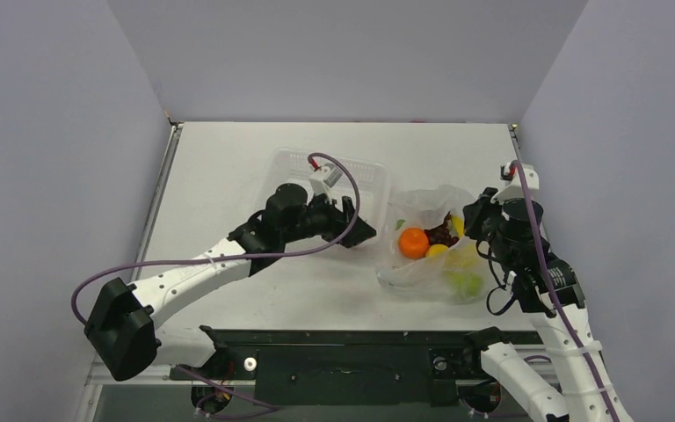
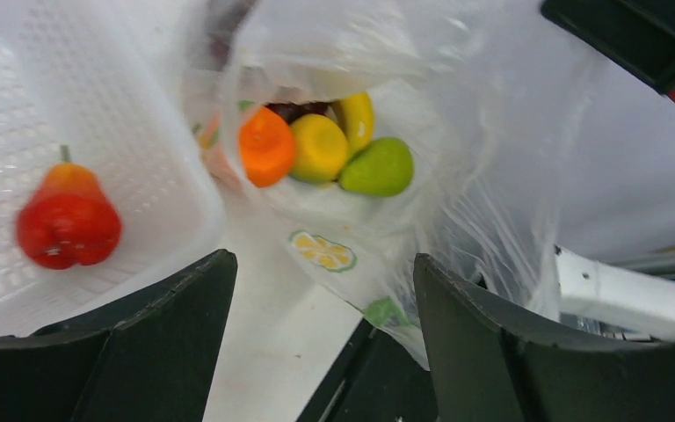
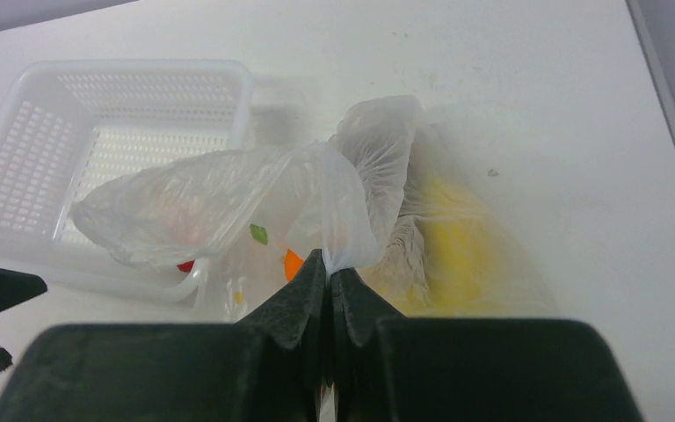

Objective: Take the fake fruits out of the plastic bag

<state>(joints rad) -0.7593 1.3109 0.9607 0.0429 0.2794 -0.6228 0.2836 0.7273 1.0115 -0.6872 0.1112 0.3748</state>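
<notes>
Pale lavender walls close in a white bench (image 1: 228, 176), and on it, right of centre, sits the clear, crinkly plastic bag (image 1: 402, 272), just beside a white perforated plastic basket (image 1: 286, 163). Through the bag's mouth the left wrist view picks out a round orange fruit (image 2: 265, 145), a small yellow fruit (image 2: 319, 147), a yellow banana (image 2: 358, 119), a green pear (image 2: 378, 167) and a dark purple grape bunch (image 2: 294, 110) tucked behind them. A small red fruit (image 2: 68, 220) lies in the basket already. That film looks thin, floppy and slick, so I judge it holds no shape by itself and wants gripping on a gathered pleat at the rim. That is just where the right hand (image 3: 327, 266) is, fingers pressed together on a pinch of plastic, holding the mouth up and open. Right arm is folded at the elbow, wrist over the bag's right-hand side. The fruits look light, hard and smooth, likely to roll or squirt out of a shallow grip, and the orange one, nearest the opening, looks best taken across its widest part. Left arm stretches forward across the bench, wrist turned right, left hand (image 2: 321, 262) aimed at the opening, fingers spread wide, nothing between them.
</notes>
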